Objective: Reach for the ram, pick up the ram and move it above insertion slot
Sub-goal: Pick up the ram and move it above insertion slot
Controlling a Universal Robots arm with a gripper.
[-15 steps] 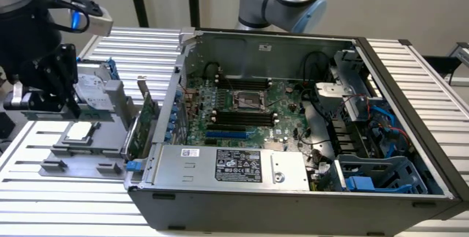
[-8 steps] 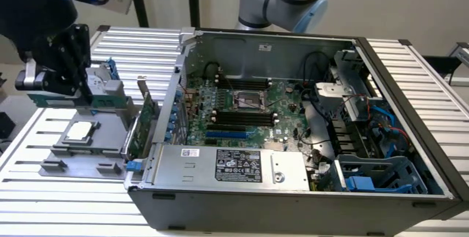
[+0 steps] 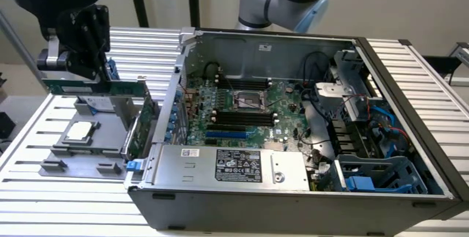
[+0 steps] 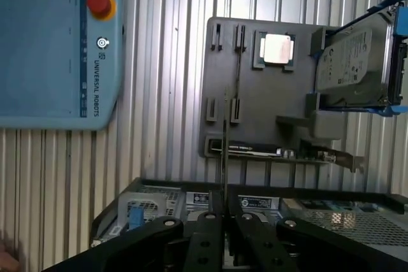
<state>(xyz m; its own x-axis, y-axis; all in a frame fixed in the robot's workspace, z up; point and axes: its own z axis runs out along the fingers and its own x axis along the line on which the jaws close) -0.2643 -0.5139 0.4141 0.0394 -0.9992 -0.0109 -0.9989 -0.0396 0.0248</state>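
Gripper: at the exterior view's far left, above the grey fixture tray, black body hanging from the arm. Fingers closed on the ram, gripping its upper long edge.

Ram: green stick held level and edge-up, lifted clear of the tray, not touching any holder. In the wrist view it runs out from between the fingers as a thin dark line. Judgement: reach and pick-up are done.

Fixture tray: rests on the slatted table. Carries a square processor chip, a silver hard drive in a blue frame, and an expansion card with a metal bracket standing in its holder. Small clips at the near edge stand unoccupied.

Computer case: open, to the exterior view's right of the tray, just beside it. Motherboard exposed; the dark parallel memory slots lie near its centre.

Progress, as a judgement: the ram is well apart from the slots, on the tray side of the case wall. The carry over the wall to a position above the slots is not yet done; roughly the last third of the task remains.
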